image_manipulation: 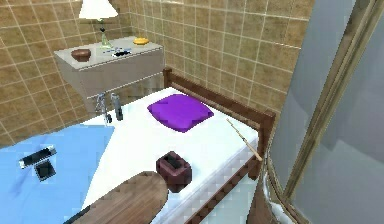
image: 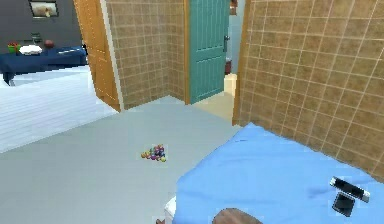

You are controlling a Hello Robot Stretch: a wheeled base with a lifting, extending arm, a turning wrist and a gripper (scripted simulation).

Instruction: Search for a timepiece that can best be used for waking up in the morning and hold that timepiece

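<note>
A small dark red, box-shaped thing (image_manipulation: 175,170) stands on the white sheet of a bed (image_manipulation: 215,150), close to its wooden side rail; I cannot tell whether it is a timepiece. Farther up the bed lies a purple pillow (image_manipulation: 180,110). Two small dark upright things (image_manipulation: 111,107) stand near the headboard. Dark flat phone-like things (image_manipulation: 41,161) lie on the blue cover, and they show again on the blue cover (image: 346,195) at the forward view's lower right.
A grey nightstand (image_manipulation: 112,68) beyond the bed carries a lamp (image_manipulation: 98,10), a bowl (image_manipulation: 80,54) and an orange thing (image_manipulation: 141,40). A brown oblong thing (image_manipulation: 128,203) lies on the bed. Small coloured things (image: 153,153) lie on grey floor before a teal door (image: 209,50).
</note>
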